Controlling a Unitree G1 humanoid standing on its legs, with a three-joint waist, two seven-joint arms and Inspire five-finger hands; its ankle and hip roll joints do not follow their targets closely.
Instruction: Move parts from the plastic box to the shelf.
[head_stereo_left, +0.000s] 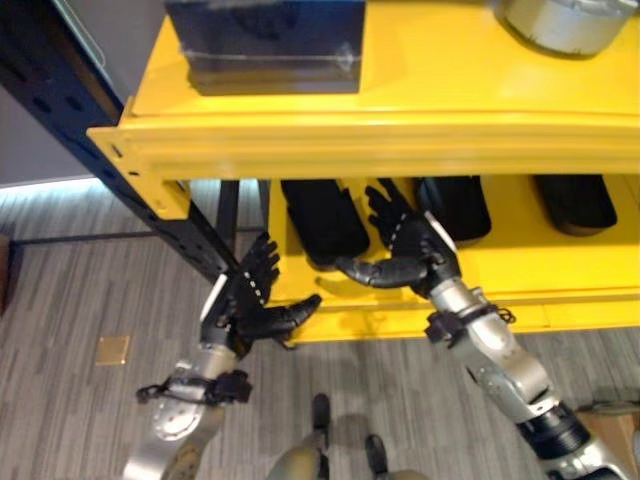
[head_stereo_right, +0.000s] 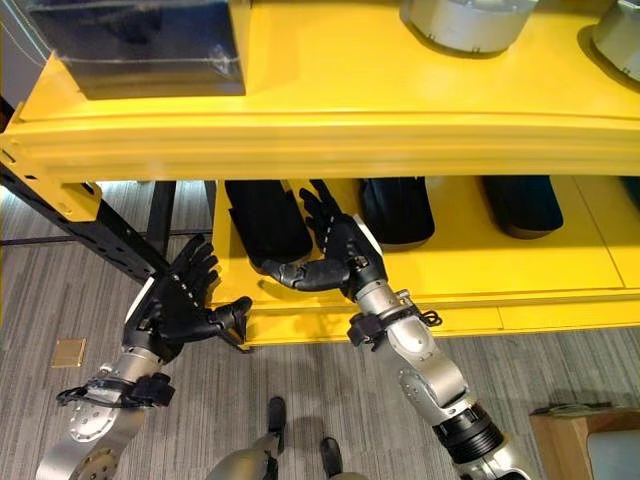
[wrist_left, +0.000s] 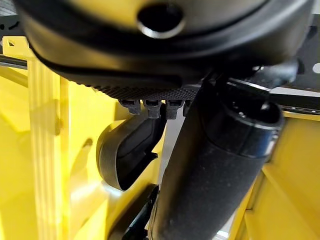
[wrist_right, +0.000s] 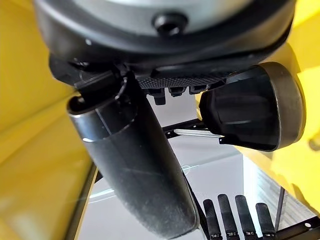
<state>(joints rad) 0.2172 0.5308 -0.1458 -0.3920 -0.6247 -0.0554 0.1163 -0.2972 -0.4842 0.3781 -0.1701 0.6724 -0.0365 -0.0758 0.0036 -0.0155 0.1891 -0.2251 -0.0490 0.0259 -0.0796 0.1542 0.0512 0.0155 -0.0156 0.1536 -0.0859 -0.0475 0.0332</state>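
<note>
The left robot hand (head_stereo_left: 245, 300) hangs just off the front left corner of the yellow shelf (head_stereo_left: 400, 150), fingers spread wide and straight, holding nothing. To its right, the right robot hand (head_stereo_left: 410, 250) reaches under the shelf's upper board, also spread and empty, its thumb near the leftmost black part (head_stereo_left: 322, 220) lying on the lower board. At least three more black parts (head_stereo_left: 455, 205) lie further right along that board. A dark box (head_stereo_left: 270, 45) sits on the upper board, above the leftmost part.

The likely risk: lifting the right robot hand would knock it on the upper board's front lip, since headroom there looks tight. Open floor lies in front of the shelf for backing out.
</note>
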